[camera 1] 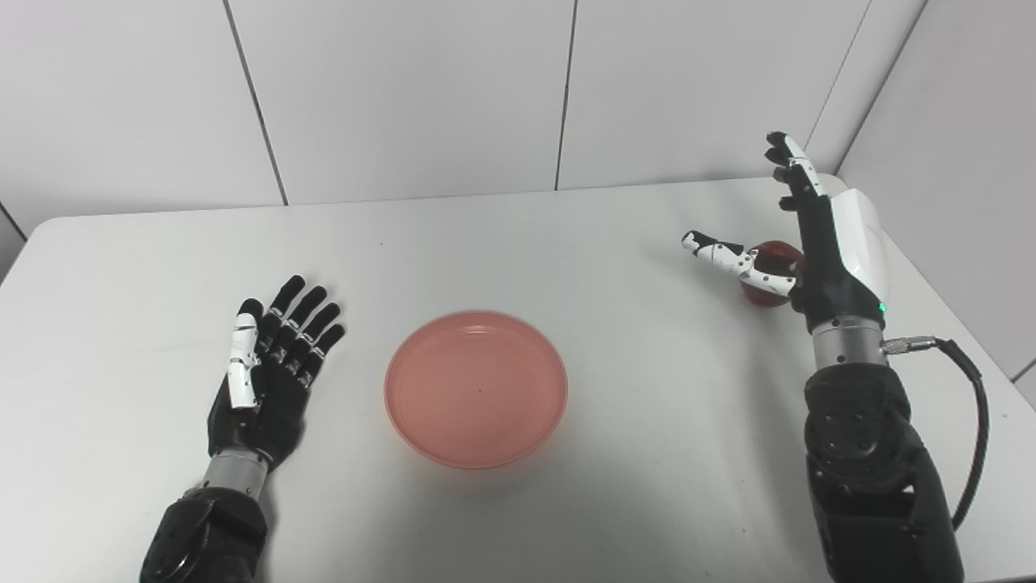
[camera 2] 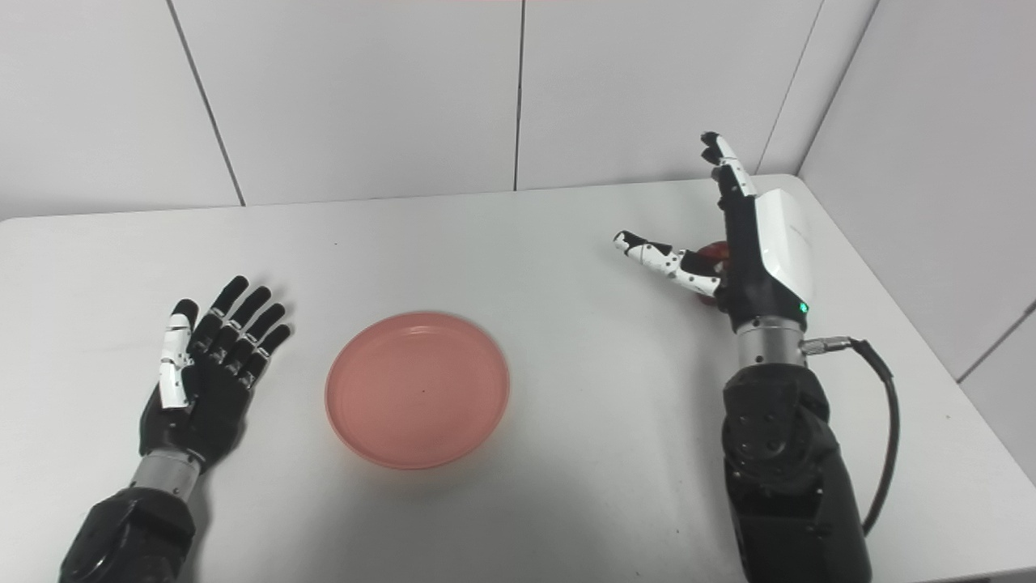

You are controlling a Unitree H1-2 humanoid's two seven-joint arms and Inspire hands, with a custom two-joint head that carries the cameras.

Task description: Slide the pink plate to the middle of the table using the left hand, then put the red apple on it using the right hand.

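Pink plate (camera 1: 476,389): mid-table, empty. Left hand (camera 1: 263,376): flat beside it, fingers spread, apart. Right hand (camera 1: 809,243): spread, upright beside red apple (camera 1: 775,261), holding nothing; apple mostly hidden in right eye view

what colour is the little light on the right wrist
Green; the light sits on the right hand, clearest in the right eye view.

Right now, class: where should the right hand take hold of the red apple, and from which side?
Grip the red apple around its round middle, coming from its right, where the open right hand stands edge-up beside it, thumb across its front. It sits on the table, largely hidden.
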